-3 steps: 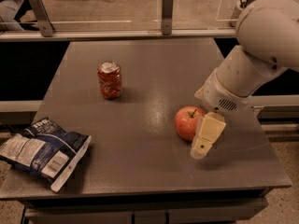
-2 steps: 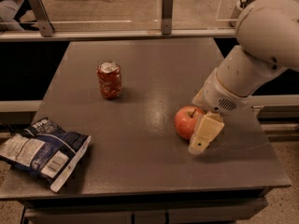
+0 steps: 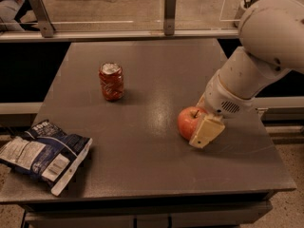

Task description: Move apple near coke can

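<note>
The red-pink apple (image 3: pixel 186 121) rests on the grey table (image 3: pixel 156 75), right of centre. My gripper (image 3: pixel 203 128) is down at the apple, its cream-coloured part pressed against the apple's front right side; the white arm reaches in from the upper right and hides the apple's far side. The red coke can (image 3: pixel 111 81) stands upright at the table's middle left, well apart from the apple.
A blue-and-white crinkled snack bag (image 3: pixel 42 153) lies on the table's front left corner, overhanging the edge. A railing with metal posts (image 3: pixel 169 12) runs behind the table. The table's right edge is close beside the arm.
The gripper's cream part has shifted slightly left and up, closer against the apple. The apple, can and bag have not moved.
</note>
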Available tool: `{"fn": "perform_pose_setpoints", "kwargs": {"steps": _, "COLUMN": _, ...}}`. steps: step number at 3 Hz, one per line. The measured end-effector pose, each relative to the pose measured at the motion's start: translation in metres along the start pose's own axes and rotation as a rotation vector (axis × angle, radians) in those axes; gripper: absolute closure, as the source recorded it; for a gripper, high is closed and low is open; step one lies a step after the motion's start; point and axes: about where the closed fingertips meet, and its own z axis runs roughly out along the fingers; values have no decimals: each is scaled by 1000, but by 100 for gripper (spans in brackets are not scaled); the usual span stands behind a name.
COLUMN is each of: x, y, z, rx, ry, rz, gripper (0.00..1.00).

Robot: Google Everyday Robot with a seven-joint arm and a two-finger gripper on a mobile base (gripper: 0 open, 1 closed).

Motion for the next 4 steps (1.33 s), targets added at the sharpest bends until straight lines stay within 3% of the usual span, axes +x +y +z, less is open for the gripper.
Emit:
{"fn": "perform_pose_setpoints", "kwargs": {"steps": 1, "x": -1, "y": 1, "z": 0, "rx": 0, "ry": 1, "rz": -2, "gripper": 88}}
{"fn": "perform_pose_setpoints", "kwargs": {"steps": 2, "x": -5, "y": -3, "z": -3, "rx": -1, "ry": -5, "rz": -12, "gripper": 100}}
{"fn": "perform_pose_setpoints", "kwargs": {"steps": 4, "x": -43, "y": -53, "z": -15, "rx": -2, "ry": -105, "rz": -46, "gripper": 100}}
